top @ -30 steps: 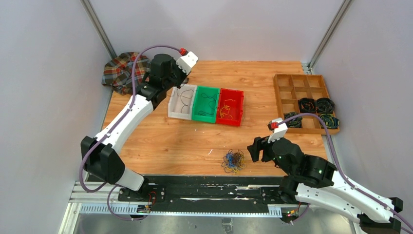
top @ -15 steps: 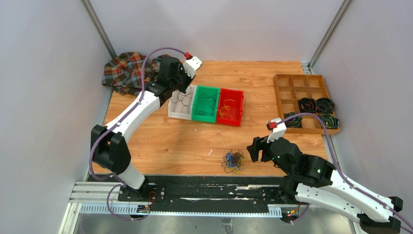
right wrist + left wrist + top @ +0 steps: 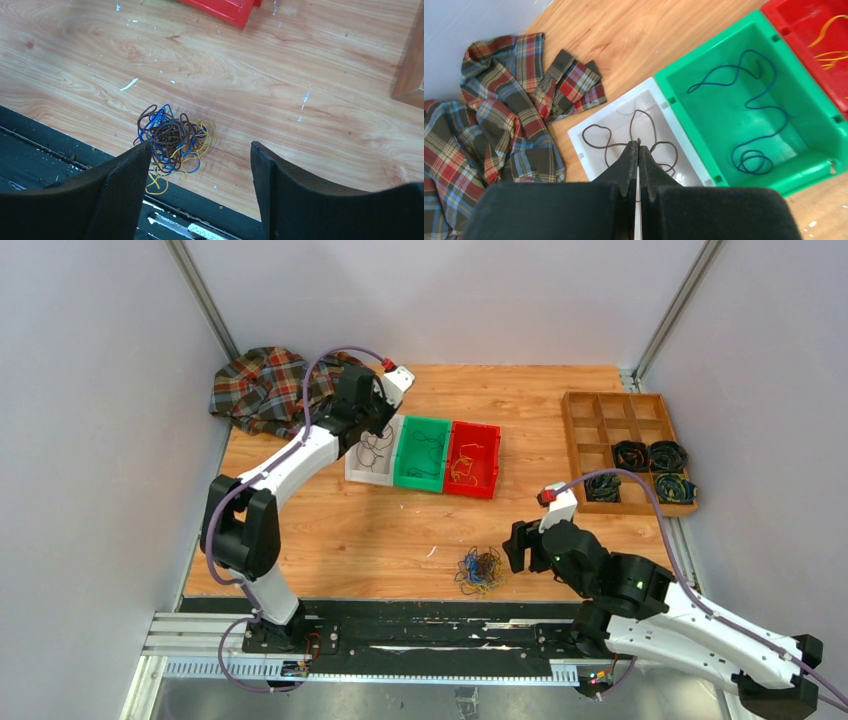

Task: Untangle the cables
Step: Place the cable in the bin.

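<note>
Cables (image 3: pixel 480 571) sit as a roundish clump with no clear long axis at the near edge of the table (image 3: pixel 330 530). They lie just left of the right pincer (image 3: pixel 516 546), whose fingers stand wide apart and empty, with the clump ahead and toward its left finger. Left pincer (image 3: pixel 638 150) is pressed together, holding a brown cable, over the far white bin (image 3: pixel 611 106) — well apart from the clump, so the right arm is much nearer.
</note>
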`<state>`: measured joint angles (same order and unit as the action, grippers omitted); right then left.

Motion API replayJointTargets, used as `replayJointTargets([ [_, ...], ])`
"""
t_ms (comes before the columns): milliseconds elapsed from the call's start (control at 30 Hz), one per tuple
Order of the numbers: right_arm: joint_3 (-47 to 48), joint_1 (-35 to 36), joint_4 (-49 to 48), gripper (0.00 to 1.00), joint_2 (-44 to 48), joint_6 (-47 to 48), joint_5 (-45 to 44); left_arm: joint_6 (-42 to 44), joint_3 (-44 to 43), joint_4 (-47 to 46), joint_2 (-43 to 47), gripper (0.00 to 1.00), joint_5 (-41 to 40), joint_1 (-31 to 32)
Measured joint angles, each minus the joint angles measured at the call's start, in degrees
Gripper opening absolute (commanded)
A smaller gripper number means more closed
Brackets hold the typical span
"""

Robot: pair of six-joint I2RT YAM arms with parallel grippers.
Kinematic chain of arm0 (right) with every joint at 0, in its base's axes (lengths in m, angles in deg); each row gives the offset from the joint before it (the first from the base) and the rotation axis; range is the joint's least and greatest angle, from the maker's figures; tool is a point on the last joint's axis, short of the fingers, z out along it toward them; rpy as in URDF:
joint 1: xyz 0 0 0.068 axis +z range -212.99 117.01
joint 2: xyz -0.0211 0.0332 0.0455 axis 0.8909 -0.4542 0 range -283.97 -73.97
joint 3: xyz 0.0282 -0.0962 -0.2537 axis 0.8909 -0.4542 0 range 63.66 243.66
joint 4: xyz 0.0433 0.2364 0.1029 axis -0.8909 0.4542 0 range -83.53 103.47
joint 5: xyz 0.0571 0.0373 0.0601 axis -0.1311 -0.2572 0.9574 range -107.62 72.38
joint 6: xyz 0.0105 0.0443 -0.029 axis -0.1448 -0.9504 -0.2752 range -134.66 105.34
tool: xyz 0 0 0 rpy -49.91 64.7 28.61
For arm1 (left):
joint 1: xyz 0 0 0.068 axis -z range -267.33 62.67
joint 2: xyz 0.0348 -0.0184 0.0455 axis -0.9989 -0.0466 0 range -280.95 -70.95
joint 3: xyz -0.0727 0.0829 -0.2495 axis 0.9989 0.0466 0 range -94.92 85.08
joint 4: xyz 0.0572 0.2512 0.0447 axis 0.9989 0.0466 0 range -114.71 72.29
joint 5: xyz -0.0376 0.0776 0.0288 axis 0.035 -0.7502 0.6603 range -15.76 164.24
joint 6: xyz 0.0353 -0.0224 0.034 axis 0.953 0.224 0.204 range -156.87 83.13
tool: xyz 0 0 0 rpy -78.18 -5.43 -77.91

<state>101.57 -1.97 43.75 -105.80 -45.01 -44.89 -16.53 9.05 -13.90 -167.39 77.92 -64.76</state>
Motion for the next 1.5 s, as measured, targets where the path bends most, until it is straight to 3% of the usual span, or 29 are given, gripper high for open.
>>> replayJointTargets([
  [367, -2.2, 0.0, -3.5, 0.73, -3.6, -1.0, 0.1, 5.3, 7.4, -8.2, -5.2, 0.00, -5.2, -1.6],
  [800, -2.2, 0.0, -7.0, 0.73, -6.3, -1.2, 0.3, 5.2, 7.7, -12.0, -12.3, 0.01, -5.5, -1.6],
  [867, -2.2, 0.0, -7.2, 0.73, -6.6, -1.3, 0.3, 4.9, 7.7, -12.0, -12.5, 0.10, -5.4, -1.6],
  [967, -2.2, 0.0, -7.5, 0.73, -6.6, -1.4, 0.3, 4.0, 7.6, -11.2, -12.3, 0.41, -4.9, -1.6],
  [1267, -1.5, 0.0, -6.9, 0.73, -5.5, -1.3, 0.7, 5.0, 3.0, 2.4, -6.1, 0.93, -1.7, -1.6],
  [1367, -0.3, -0.1, -5.7, 0.73, -5.6, -1.3, 0.8, 6.3, -1.3, 8.5, -3.5, 1.00, -0.7, -1.6],
  [1500, 1.9, -0.1, -4.2, 0.73, -5.9, -1.3, 1.1, 7.8, -6.0, 16.5, -0.4, 0.98, 1.7, -1.6],
])
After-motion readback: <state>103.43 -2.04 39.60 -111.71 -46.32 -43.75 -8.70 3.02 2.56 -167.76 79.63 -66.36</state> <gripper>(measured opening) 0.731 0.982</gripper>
